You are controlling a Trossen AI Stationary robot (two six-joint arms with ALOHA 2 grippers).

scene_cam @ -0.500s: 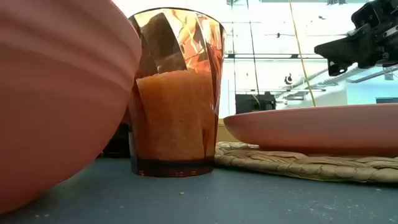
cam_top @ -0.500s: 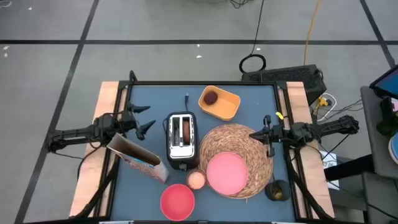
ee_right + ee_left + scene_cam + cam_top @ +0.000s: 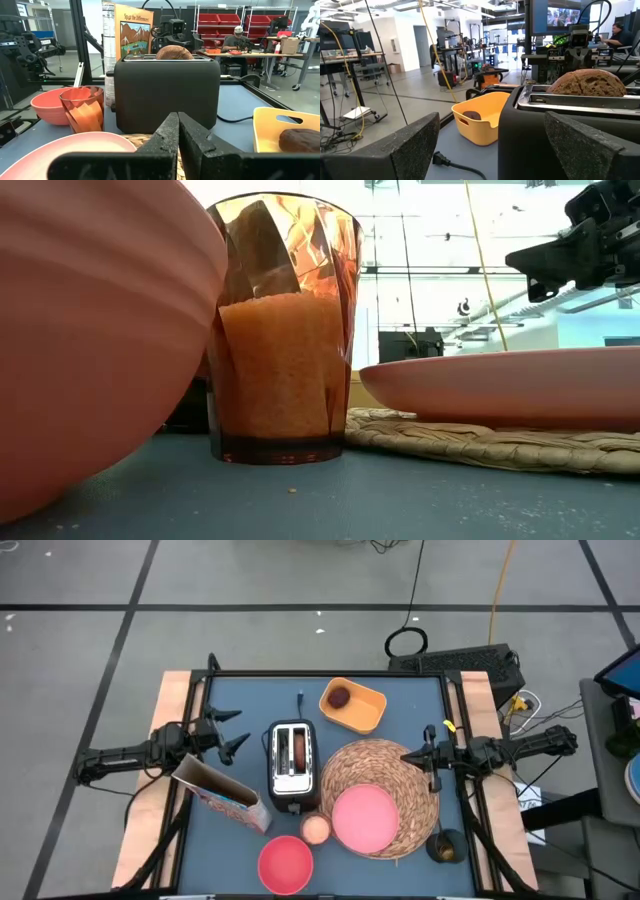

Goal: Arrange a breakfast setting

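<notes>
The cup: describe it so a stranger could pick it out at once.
Start at the black toaster in the middle of the table. Just in front of it, between the pink bowl and the straw placemat, stands the cup. It is the only see-through thing: a faceted orange tumbler, taller and narrower than the bowl.

Toaster (image 3: 291,765) mid-table, bread (image 3: 292,750) in its slots. Right of toaster: placemat (image 3: 380,795), plate (image 3: 364,817) on it. Behind toaster, to its right: tray (image 3: 353,705) holding a dark bun. Left: cereal box (image 3: 222,794). In front: cup (image 3: 315,829), bowl (image 3: 285,864).
</notes>
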